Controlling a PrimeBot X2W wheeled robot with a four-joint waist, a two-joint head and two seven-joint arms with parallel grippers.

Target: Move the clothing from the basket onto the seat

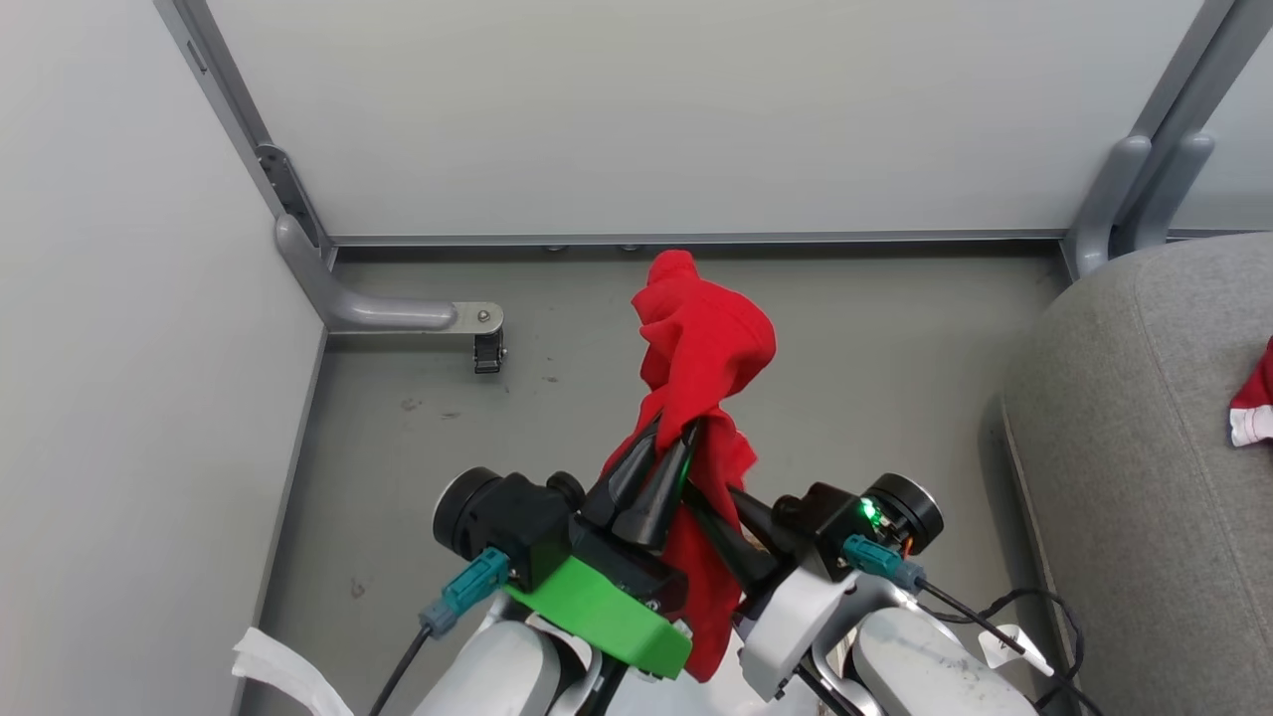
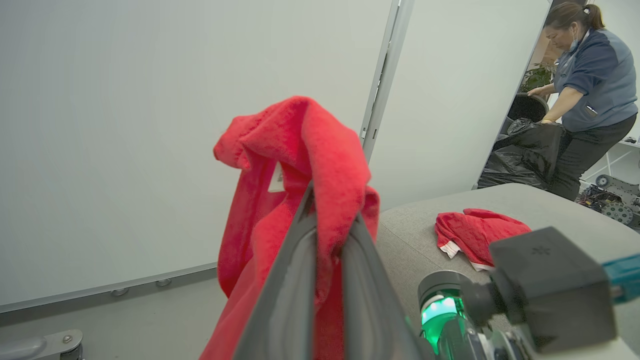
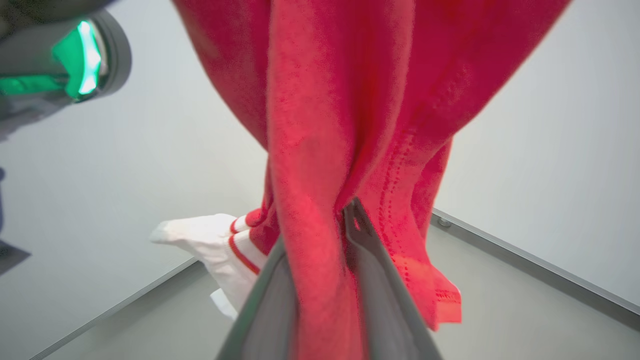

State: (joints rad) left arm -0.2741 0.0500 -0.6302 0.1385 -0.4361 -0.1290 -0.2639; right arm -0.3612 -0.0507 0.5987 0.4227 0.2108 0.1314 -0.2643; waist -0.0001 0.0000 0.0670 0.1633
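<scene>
While the left gripper [image 1: 668, 443] is clenched on a red garment [image 1: 706, 338] dangling above the floor [image 1: 895, 348], the right gripper [image 3: 320, 220] pinches the same cloth just beside it, and a second garment [image 1: 1255, 398] lies on the seat [image 1: 1124, 447], in from its rounded edge.

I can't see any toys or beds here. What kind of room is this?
Probably a robot testing lab, not a home: white partition panels on wheeled metal feet fence off a grey floor, with one grey seat and machine parts beyond it.
</scene>
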